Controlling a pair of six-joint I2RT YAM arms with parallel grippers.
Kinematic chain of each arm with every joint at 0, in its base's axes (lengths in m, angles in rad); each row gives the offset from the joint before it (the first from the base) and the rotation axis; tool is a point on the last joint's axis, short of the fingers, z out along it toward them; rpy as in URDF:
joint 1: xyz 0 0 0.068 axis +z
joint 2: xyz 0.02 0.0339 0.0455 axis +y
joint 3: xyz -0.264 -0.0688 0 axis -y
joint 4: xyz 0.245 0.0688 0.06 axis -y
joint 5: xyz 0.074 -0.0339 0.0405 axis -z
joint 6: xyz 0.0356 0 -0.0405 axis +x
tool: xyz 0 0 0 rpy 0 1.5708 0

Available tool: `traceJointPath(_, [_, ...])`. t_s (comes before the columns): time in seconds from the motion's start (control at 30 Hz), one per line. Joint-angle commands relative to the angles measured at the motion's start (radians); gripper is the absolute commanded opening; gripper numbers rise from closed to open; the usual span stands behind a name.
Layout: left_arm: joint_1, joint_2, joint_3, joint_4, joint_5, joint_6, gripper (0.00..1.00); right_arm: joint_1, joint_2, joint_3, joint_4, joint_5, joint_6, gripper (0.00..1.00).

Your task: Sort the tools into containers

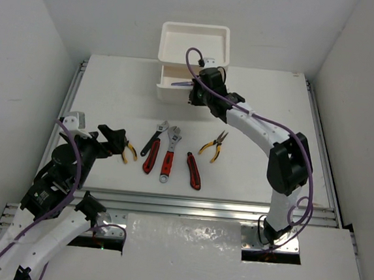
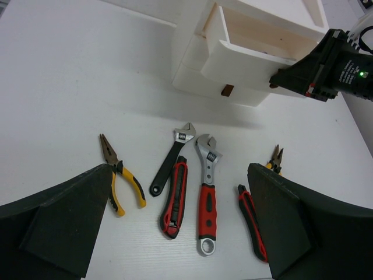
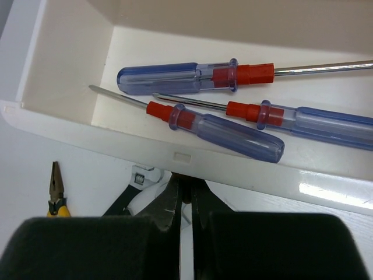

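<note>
Since all three screwdrivers [image 3: 233, 133] lay in the open top drawer [image 3: 70, 123], at the top centre of the overhead view, I figured the step in hand was shutting that drawer. The right gripper [image 3: 185, 189] sat at the drawer's front lip with its jaws together. It looked like it was on the pull, but I couldn't see the pull between them, so no promises.

My plan: push straight back along the slide, slow, no sideways lean. The unit [image 1: 197, 27] looked like light plastic, and I guessed it would skate or twist before the drawer seated. Also worth watching that no screwdriver tip rode up over the back edge.

The left gripper [image 1: 114, 139] hung at the left of the overhead view, fingers wide apart and holding nothing. Six tools [image 1: 169, 155] were lined up mid-frame in front of it: wrenches, pliers and two red-handled ones I couldn't name.

The table [image 1: 275, 108] was plain matte white and probably slick, with metal rails [image 1: 233, 209] at its edges. Bare white walls [image 1: 26, 34] closed it in on three sides.
</note>
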Motion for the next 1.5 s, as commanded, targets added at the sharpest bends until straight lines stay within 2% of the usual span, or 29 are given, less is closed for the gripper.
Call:
traceJointPath(0.0, [0.011,-0.004,-0.004,0.045,0.013,0.011,1.00,0.013,-0.040,0.049,0.102,0.021,0.011,0.00])
traceJointPath(0.4, [0.011,-0.005,-0.006,0.047,0.016,0.012,1.00,0.017,0.055,0.173,0.067,-0.006,0.050,0.00])
traceJointPath(0.57, [0.011,-0.007,-0.006,0.048,0.018,0.011,1.00,0.008,0.136,0.331,-0.018,0.020,0.017,0.00])
traceJointPath(0.77, [0.011,-0.010,-0.006,0.048,0.019,0.012,1.00,-0.027,0.196,0.414,-0.047,0.037,-0.011,0.00])
traceJointPath(1.43, [0.011,-0.010,-0.006,0.054,0.032,0.017,1.00,-0.119,0.319,0.514,0.008,-0.046,-0.206,0.00])
traceJointPath(1.47, [0.011,-0.012,-0.007,0.054,0.033,0.017,1.00,-0.119,0.323,0.520,0.002,-0.048,-0.213,0.03])
